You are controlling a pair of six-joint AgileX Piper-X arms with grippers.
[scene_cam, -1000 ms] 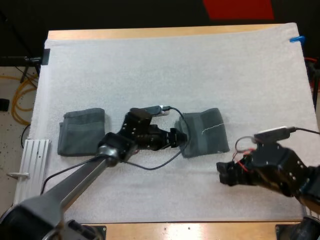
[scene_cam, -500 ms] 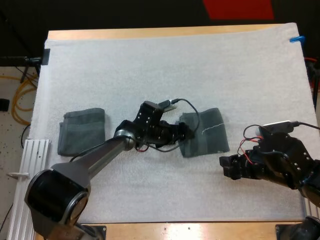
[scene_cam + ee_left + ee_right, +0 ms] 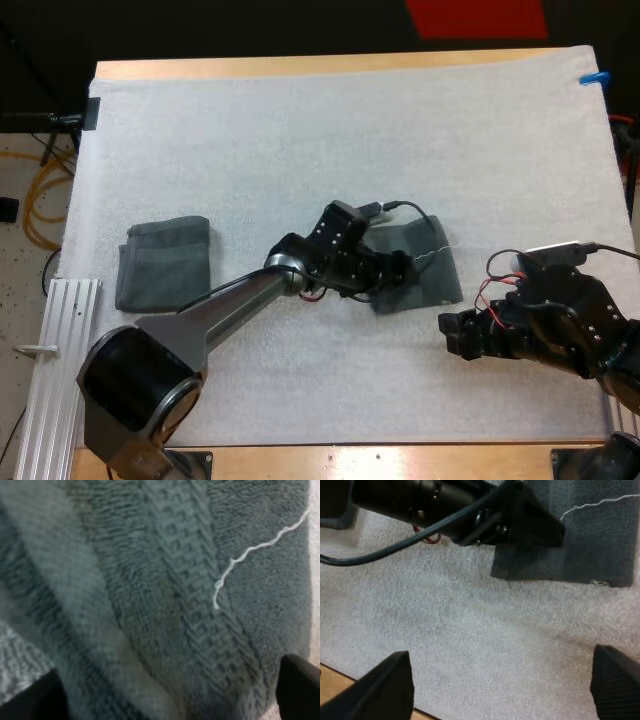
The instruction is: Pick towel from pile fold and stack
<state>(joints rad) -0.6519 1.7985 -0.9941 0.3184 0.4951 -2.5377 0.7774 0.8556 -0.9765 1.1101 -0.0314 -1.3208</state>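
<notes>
Nearest, my right pincer (image 3: 449, 335) hangs released over the white mat (image 3: 300, 130), just near of the towel (image 3: 432, 262). My left pincer (image 3: 402, 280), fingers spread, sits on that towel's left part. The folded towel (image 3: 160, 262) lies well apart to the left.

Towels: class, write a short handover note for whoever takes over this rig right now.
Left hand: open, low over the middle towel at its left edge.
Right hand: open, over bare mat beside that towel's near right corner.
Middle towel lies flat, apparently folded, with a white thread on it.
Second folded towel lies apart at the mat's left.
Left: probably grip the middle towel and stack it there.
</notes>
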